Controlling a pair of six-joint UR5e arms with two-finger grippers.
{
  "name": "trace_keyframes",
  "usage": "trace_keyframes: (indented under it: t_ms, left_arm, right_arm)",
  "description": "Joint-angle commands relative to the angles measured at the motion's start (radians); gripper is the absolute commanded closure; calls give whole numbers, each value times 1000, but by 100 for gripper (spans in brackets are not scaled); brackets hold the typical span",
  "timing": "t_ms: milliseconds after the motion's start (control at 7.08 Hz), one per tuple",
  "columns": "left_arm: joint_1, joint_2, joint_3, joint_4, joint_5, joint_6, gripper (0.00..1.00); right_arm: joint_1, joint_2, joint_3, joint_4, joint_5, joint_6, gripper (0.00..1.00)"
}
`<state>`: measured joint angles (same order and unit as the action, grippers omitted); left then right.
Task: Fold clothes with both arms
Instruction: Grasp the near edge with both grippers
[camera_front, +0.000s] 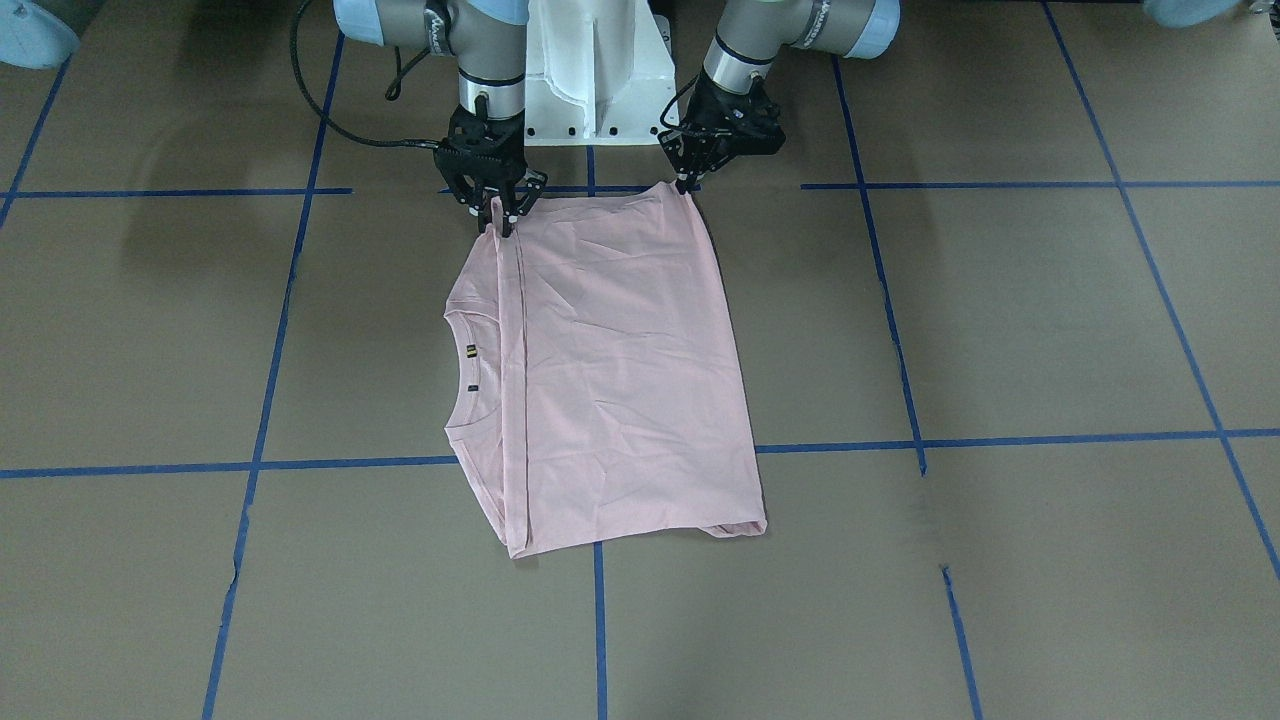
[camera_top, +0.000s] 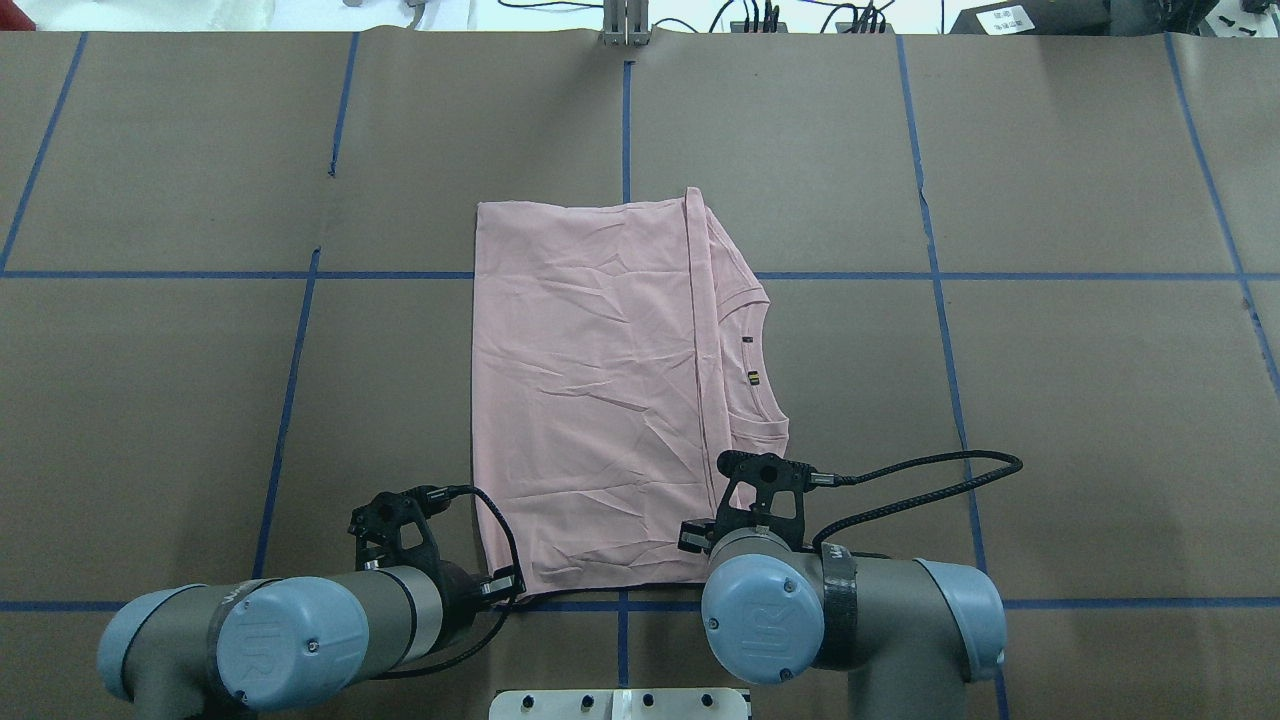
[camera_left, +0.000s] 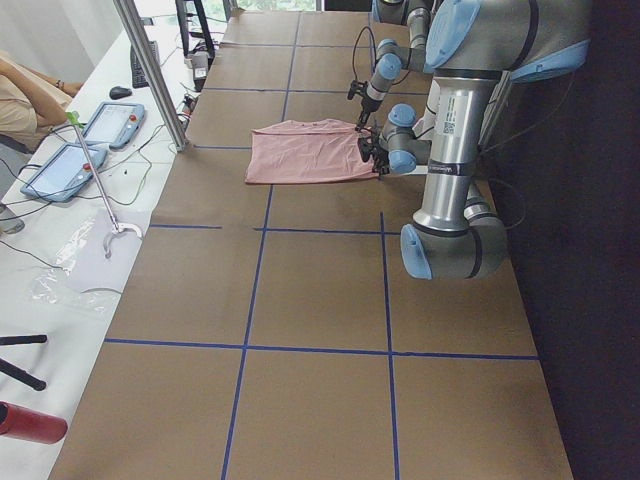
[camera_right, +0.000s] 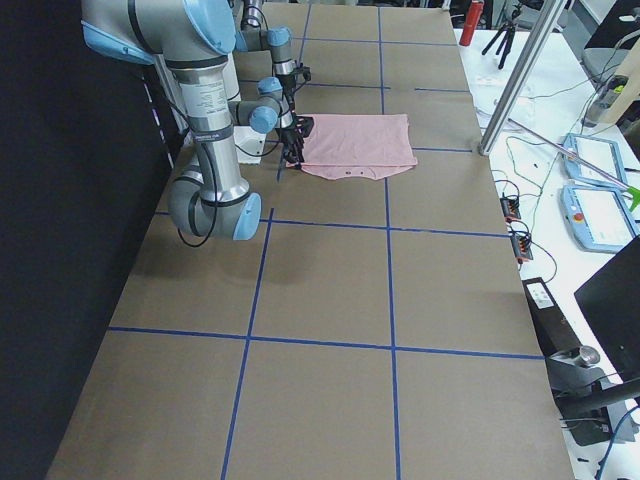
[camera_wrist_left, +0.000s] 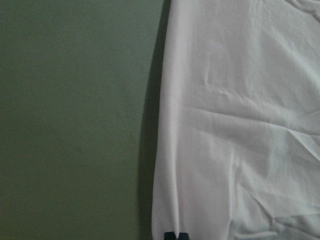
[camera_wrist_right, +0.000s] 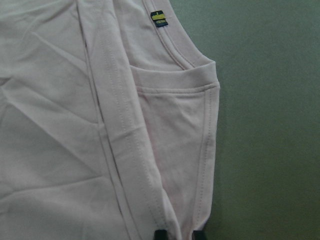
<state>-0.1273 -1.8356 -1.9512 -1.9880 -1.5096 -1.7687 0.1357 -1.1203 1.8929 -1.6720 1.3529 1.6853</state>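
The light pink t-shirt (camera_front: 620, 370) lies folded on the brown table, with no print showing. Its ribbed collar (camera_top: 762, 350) points toward the robot's right. It also shows in the left wrist view (camera_wrist_left: 240, 125) and the right wrist view (camera_wrist_right: 60, 125). My left gripper (camera_front: 688, 185) is shut on the shirt's near corner at the folded edge; its tips show in the left wrist view (camera_wrist_left: 170, 236). My right gripper (camera_front: 503, 222) is closing on the near corner on the collar side, with cloth between its tips (camera_wrist_right: 180, 234).
The white pedestal base (camera_front: 590, 80) stands just behind the shirt's near edge. Blue tape lines (camera_front: 600, 620) cross the brown table. Control tablets (camera_left: 60, 165) and a metal pole (camera_left: 150, 70) stand along the table's far side.
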Motion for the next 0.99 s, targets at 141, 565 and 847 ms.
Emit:
trace_keyframes:
  t_ms: [141,565,847]
  left_arm:
    - [0,-2,0,0,0,2,100]
    - [-12,1,-166,148,-11,55,100]
    - [-11,-8,-395,369,-84,55,100]
  right_arm:
    - [-1,-1,0,0,-1,-12,100]
    - [10,-12,147,-62,5,-12,100]
    - [-28,2,434,-339,49,0,100]
